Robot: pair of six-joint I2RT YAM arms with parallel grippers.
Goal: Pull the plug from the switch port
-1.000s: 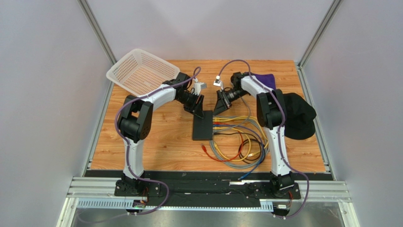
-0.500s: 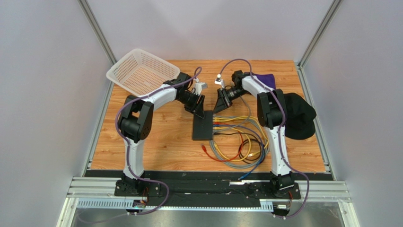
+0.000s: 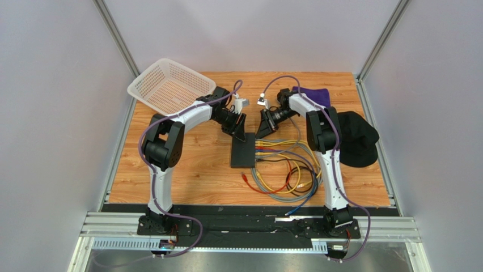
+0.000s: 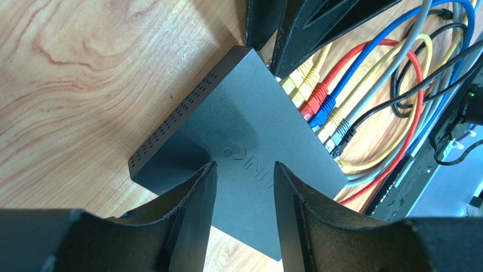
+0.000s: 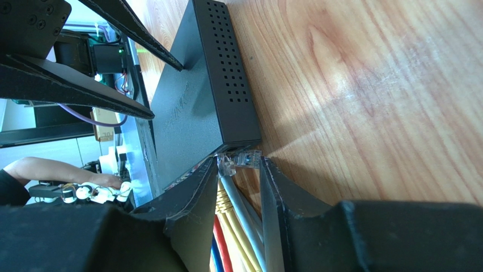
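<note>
The switch (image 3: 244,152) is a flat black box on the wooden table, with coloured cables (image 3: 283,170) plugged along its right edge. My left gripper (image 3: 241,135) is open, its fingertips over the switch's top (image 4: 255,124), one on each side of the logo. My right gripper (image 3: 262,130) is at the far end of the port row. In the right wrist view it (image 5: 239,164) is closed around two clear plugs (image 5: 249,157) on grey cables (image 5: 238,204) at the switch's corner (image 5: 238,113). I cannot tell if these plugs sit in their ports.
A white mesh basket (image 3: 170,85) stands at the back left. A black cap (image 3: 357,139) and a purple cloth (image 3: 317,95) lie at the right. Looped red, yellow, blue and grey cables spread over the table right of the switch; a loose red plug (image 3: 244,178) lies in front.
My right gripper has moved slightly lower, at the switch's far corner. The left arm and the switch have barely moved.
</note>
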